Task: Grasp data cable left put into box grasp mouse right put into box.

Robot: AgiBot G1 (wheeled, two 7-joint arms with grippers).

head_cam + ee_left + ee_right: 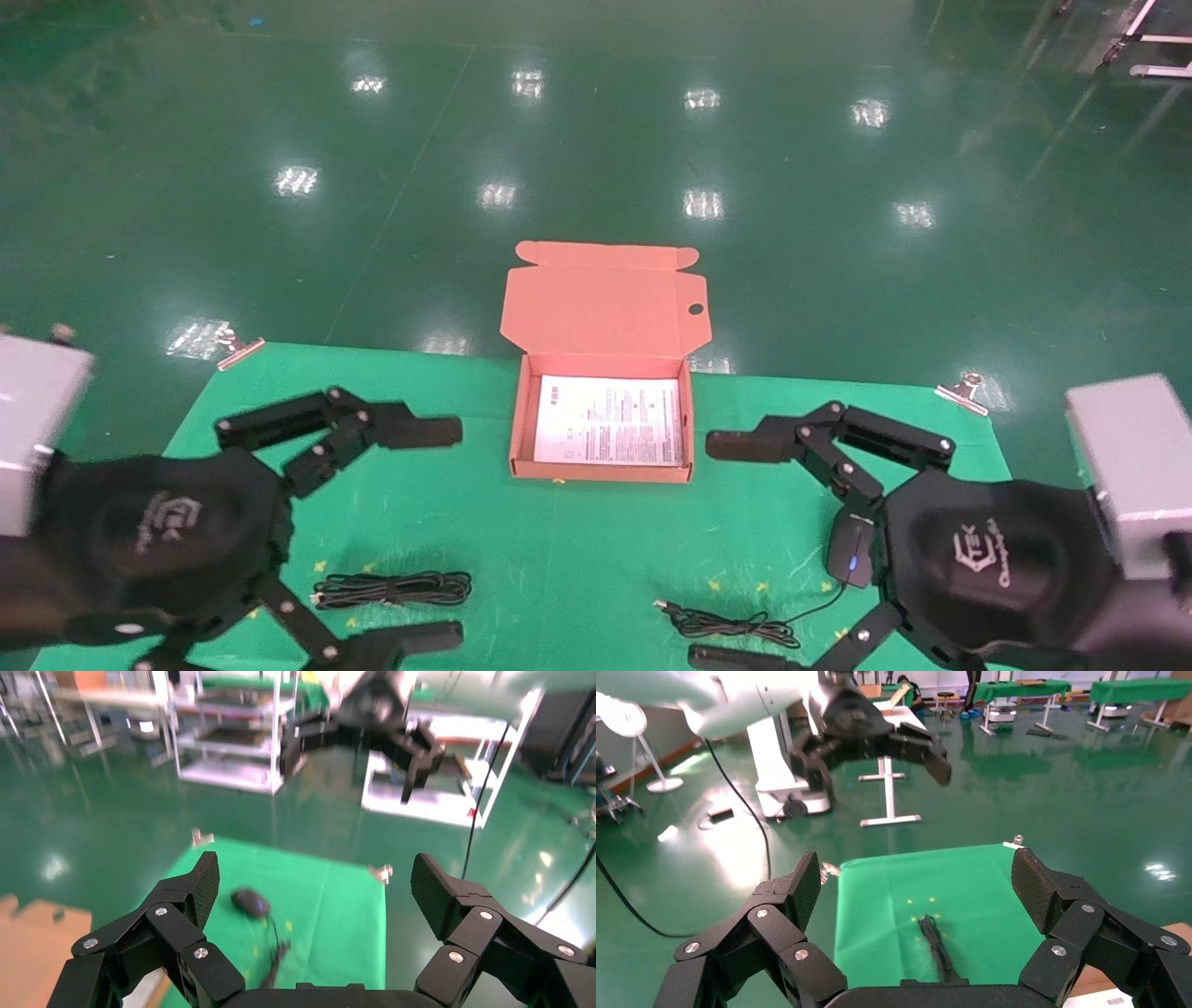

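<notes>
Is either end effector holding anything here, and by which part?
Nothing is held. The left end effector and right end effector are both open; the cable and mouse lie on the mat.

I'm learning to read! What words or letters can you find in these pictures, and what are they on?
"TEK": white logo on the black cover of the left gripper.
"TEK": the same logo on the right gripper cover.
Under each logo is a smaller white word, too blurred to read.
The white leaflet in the box has red and black print, too small to read.
No other text is visible.
</notes>
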